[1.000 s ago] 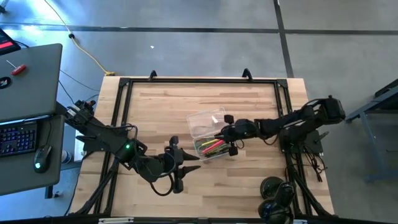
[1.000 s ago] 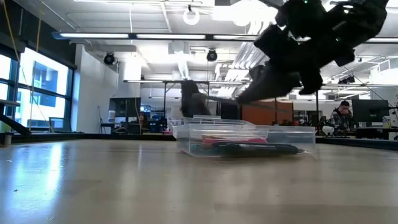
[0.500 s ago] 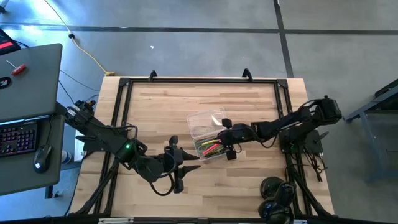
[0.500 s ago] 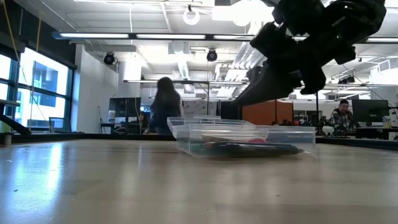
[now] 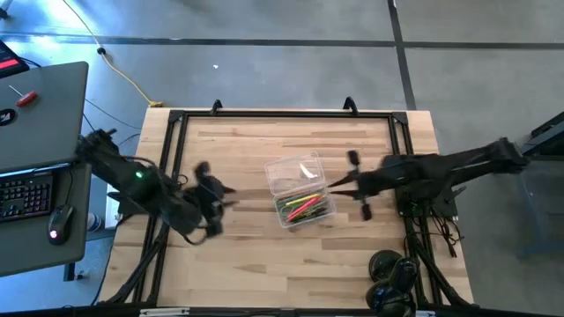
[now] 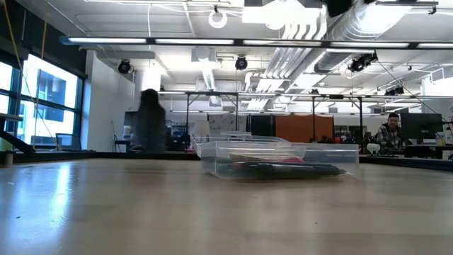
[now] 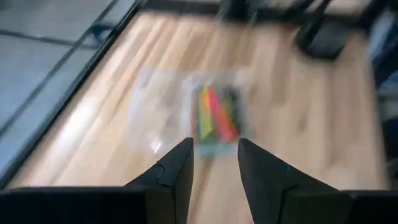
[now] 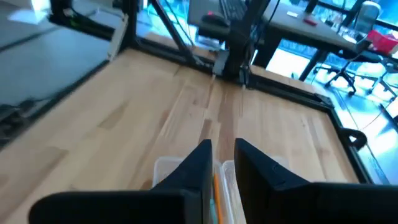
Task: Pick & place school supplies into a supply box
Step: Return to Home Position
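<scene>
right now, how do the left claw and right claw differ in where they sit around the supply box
Side: the left claw is on the left of the supply box, the right claw on its right.
Distance: the left claw is well clear of the box, while the right claw's tip shows right beside its edge in the high view.
Shared: both point toward the box and hold nothing.
</scene>
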You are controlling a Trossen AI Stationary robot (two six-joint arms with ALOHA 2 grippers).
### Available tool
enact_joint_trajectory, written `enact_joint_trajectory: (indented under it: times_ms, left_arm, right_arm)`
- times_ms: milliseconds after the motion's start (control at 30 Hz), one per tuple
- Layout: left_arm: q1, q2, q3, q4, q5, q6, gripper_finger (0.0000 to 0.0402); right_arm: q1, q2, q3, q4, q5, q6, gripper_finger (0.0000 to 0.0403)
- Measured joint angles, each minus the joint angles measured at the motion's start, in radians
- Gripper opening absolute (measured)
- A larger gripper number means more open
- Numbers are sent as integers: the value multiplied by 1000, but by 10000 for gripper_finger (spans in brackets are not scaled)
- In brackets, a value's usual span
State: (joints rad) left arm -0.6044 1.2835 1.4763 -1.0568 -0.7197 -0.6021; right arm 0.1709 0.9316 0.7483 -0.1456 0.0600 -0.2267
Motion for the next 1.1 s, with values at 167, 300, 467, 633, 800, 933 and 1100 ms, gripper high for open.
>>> enact_joint_trajectory:
  times_ms: [167, 300, 467, 633, 800, 933, 1100]
  left_arm:
    - [-35, -138, -152, -44, -49, -37, 156]
    - [-39, -280, -381, 206, 21, 68, 156]
    - [-16, -486, -727, 763, 195, 325, 156]
    - [88, -590, -1011, 1211, 505, 574, 156]
    - [227, -710, -1103, 1223, 585, 620, 156]
    - [330, -856, -1103, 1046, 644, 621, 156]
    - [395, -1124, -1106, 888, 705, 642, 156]
  right_arm:
    - [19, -272, -79, -150, -3, 21, 35]
    - [30, -488, -229, -131, -12, 59, 22]
    - [36, -729, -390, -38, -80, 53, 10]
    - [36, -893, -475, -14, -145, 35, 7]
    - [36, -921, -500, 9, -113, 18, 7]
    - [36, -926, -501, 7, -113, 20, 4]
    - [36, -926, -502, 0, -119, 44, 4]
